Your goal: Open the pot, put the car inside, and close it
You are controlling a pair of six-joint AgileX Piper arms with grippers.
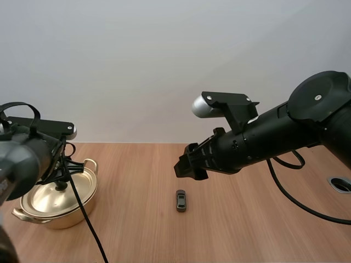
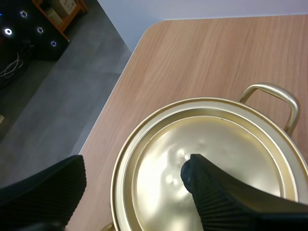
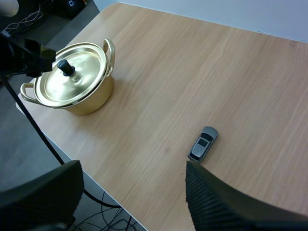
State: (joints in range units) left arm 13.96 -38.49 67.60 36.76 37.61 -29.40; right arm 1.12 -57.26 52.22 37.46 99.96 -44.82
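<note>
A gold pot (image 1: 71, 211) stands at the table's near left with its lid (image 1: 52, 197) on; a black knob (image 3: 65, 67) tops the lid. My left gripper (image 2: 132, 187) hangs open just over the lid (image 2: 211, 144), its fingers (image 2: 48, 192) wide apart, and in the right wrist view it sits beside the knob. A small grey toy car (image 1: 181, 200) lies on the table's middle. My right gripper (image 1: 189, 164) hovers open above and slightly behind the car (image 3: 203, 143), holding nothing.
The wooden table (image 1: 247, 230) has bare room between pot and car and to the car's right. The table's left edge (image 2: 120, 82) runs close by the pot. A round hole (image 1: 341, 183) sits at the far right.
</note>
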